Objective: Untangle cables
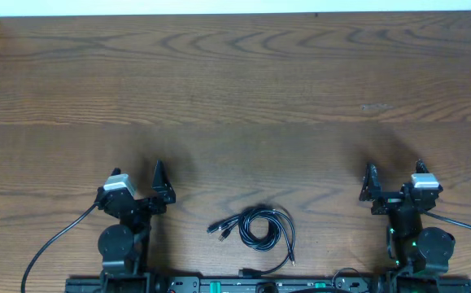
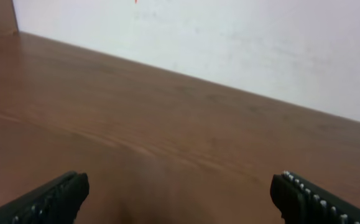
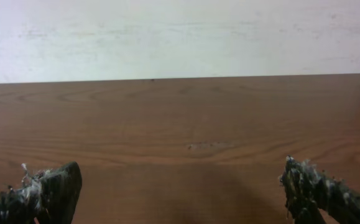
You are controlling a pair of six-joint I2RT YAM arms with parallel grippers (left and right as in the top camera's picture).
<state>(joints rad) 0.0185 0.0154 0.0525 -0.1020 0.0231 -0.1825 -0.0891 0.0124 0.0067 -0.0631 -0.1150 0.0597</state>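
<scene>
Cables [image 1: 255,226] coiled in one bundle, lower centre of frame, on worktop [image 1: 235,98]. Flanking it, left jaws and right jaws released, empty.

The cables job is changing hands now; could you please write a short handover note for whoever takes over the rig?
Left gripper: open, empty.
Right gripper: open, empty.
Cables: one tangled bundle near the front edge of the table, between the two arm bases; neither gripper touches it.
Done: nothing that shows.
Left: all the untangling.
</scene>
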